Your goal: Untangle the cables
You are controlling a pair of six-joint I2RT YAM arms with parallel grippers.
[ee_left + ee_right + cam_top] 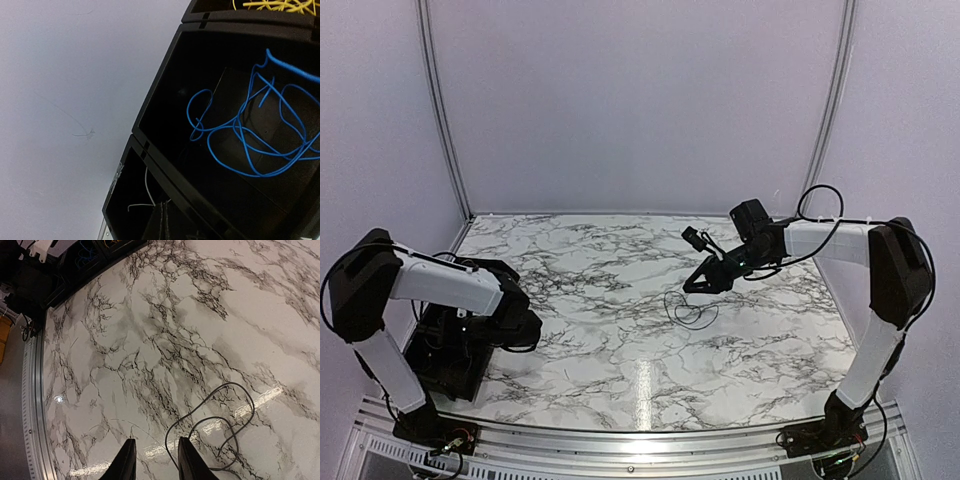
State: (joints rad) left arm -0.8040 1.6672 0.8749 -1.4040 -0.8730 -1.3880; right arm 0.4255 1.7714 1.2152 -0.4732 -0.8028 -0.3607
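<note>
The black cable (216, 418) lies looped on the desk, toward its right edge. It looks light, limp and slippery, so we'd pinch a single strand. The right gripper (156, 440) hovers with its jaws half-parted and empty. The left gripper (525, 325) has its jaws closed at the grey-white cable's compartment of the bin.

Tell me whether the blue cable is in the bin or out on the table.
In. The blue cable lies in loose loops inside the middle compartment of the black bin, with walls all around it.
</note>
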